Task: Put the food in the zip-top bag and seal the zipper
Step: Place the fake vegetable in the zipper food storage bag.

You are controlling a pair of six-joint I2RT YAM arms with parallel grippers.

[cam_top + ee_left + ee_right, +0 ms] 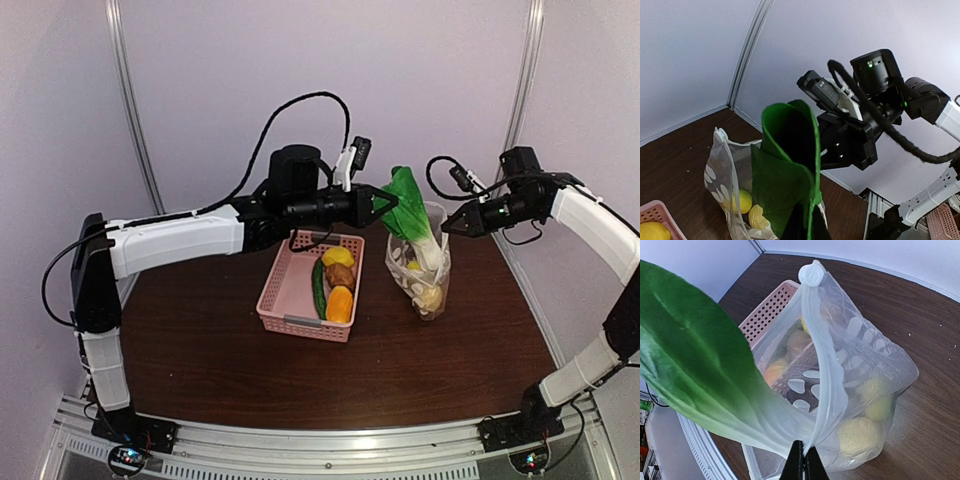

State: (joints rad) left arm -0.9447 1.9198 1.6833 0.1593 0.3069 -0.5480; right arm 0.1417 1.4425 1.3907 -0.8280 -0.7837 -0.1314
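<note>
The dotted clear zip-top bag (pixel 422 278) stands upright right of the basket, with yellow lemons (pixel 860 432) at its bottom. My right gripper (pixel 447 228) is shut on the bag's mouth edge, pinching the zipper strip (pixel 822 355) and holding that side up. My left gripper (pixel 385 207) is shut on the green leafy vegetable (pixel 407 203). The vegetable's white stem reaches down into the bag's mouth, and its leaf (pixel 790 165) stands in the middle of the left wrist view. A long green cucumber (pixel 318 288), a lemon (pixel 338 257), a brown round piece (pixel 341 273) and an orange piece (pixel 340 304) lie in the basket.
The pink lattice basket (pixel 290 285) sits mid-table, just left of the bag. The two grippers are close together above the bag. The brown table (pixel 200 350) ends at pale walls at the back and sides.
</note>
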